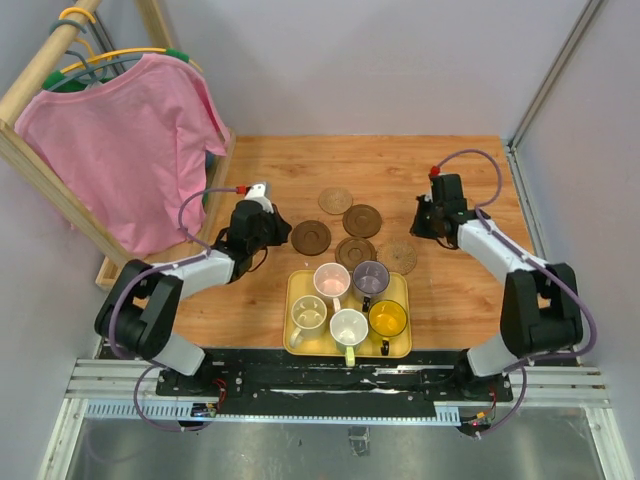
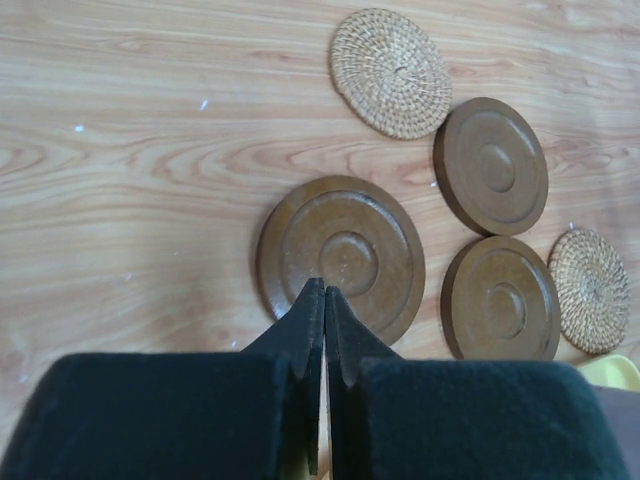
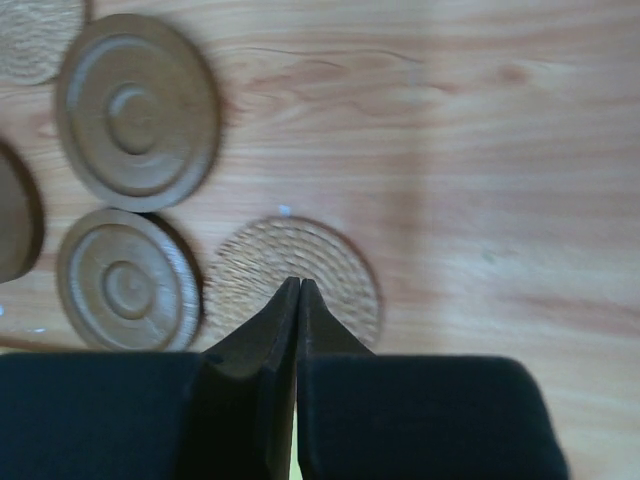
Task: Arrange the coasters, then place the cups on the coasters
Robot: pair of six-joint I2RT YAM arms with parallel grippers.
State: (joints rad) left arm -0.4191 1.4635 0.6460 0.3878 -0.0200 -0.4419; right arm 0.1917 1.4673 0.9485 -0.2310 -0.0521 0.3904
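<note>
Five coasters lie on the wooden table: three dark brown discs [image 1: 311, 237] [image 1: 362, 220] [image 1: 355, 252] and two tan woven ones [image 1: 335, 200] [image 1: 398, 256]. Several cups stand on a yellow tray [image 1: 293, 290]: pink [image 1: 332, 281], grey-purple [image 1: 371, 279], cream [image 1: 309, 314], white-green [image 1: 348, 327] and yellow [image 1: 388, 318]. My left gripper [image 2: 323, 290] is shut and empty, with its tips over the near edge of the leftmost dark coaster [image 2: 345, 245]. My right gripper [image 3: 299, 285] is also shut and empty, over the tan woven coaster [image 3: 320, 255]. Neither touches its coaster.
A wooden rack with a pink shirt [image 1: 130, 140] on a hanger stands at the table's left edge, close behind the left arm [image 1: 200, 268]. Grey walls enclose the back and right. The tray sits at the near edge between the two arm bases.
</note>
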